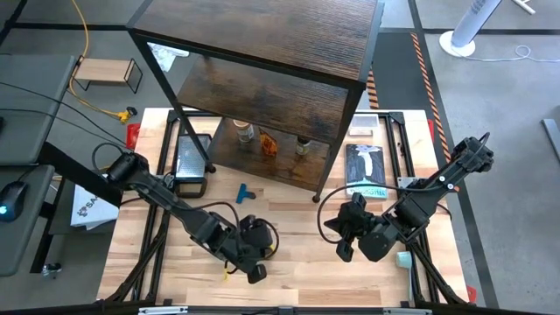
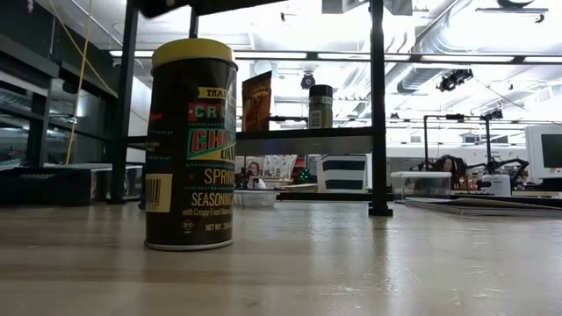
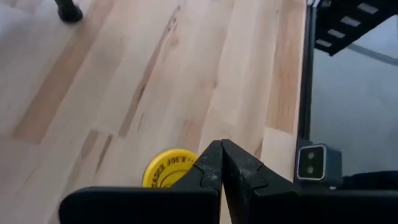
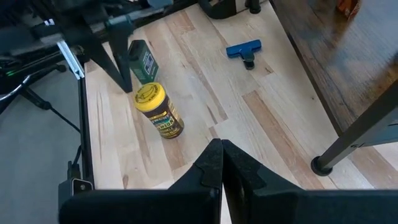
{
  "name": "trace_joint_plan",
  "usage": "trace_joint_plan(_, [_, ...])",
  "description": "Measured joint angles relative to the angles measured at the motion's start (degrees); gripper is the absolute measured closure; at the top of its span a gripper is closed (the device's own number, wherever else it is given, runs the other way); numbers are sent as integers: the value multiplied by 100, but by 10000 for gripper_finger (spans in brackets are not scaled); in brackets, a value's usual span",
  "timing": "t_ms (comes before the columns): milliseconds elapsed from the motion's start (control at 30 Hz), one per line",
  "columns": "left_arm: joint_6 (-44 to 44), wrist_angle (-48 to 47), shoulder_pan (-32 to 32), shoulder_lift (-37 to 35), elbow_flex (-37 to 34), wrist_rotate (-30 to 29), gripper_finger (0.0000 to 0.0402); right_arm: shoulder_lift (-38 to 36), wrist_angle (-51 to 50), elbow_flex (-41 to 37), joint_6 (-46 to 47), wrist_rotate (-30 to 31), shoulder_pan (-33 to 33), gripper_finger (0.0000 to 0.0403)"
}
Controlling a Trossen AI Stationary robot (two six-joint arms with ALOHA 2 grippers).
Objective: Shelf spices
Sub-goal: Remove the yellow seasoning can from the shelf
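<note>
The yellow-lidded jar (image 4: 160,111) stands upright on its base near the table's front edge, large in the low view (image 2: 190,145). My left gripper (image 3: 222,155) is shut just above and beside the jar's yellow lid (image 3: 168,169), touching nothing I can see. A small dark box (image 4: 144,61) stands on the table beside it. My right gripper (image 4: 222,155) hangs shut over the table's middle right (image 1: 334,232), holding nothing. On the lower board (image 2: 303,140) of the shelf (image 1: 262,52) stand a reddish-brown packet (image 2: 256,101) and a black-lidded jar (image 2: 320,105).
A blue T-shaped piece (image 1: 246,192) lies in front of the shelf. The shelf's black foot (image 4: 320,165) stands near my right gripper. A dark tray (image 1: 191,157) and a booklet (image 1: 365,169) flank the shelf. A small light-wood rack (image 1: 105,72) sits off the table, far left.
</note>
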Motion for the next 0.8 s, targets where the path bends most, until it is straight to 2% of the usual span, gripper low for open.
trace_joint_plan(200, [-187,-38,7,81,-178,-232,401,0,-2,0,-26,-2,0,403])
trace_joint_plan(300, [-375,209,-6,306,-514,-53,401,0,-1,0,-42,-2,0,403])
trace_joint_plan(367, [-359,402,15,330,-636,322,401,0,-4,0,-46,-2,0,403])
trace_joint_plan(800, [29,19,153,-1,-260,-150,402,0,-2,0,-47,-2,0,403])
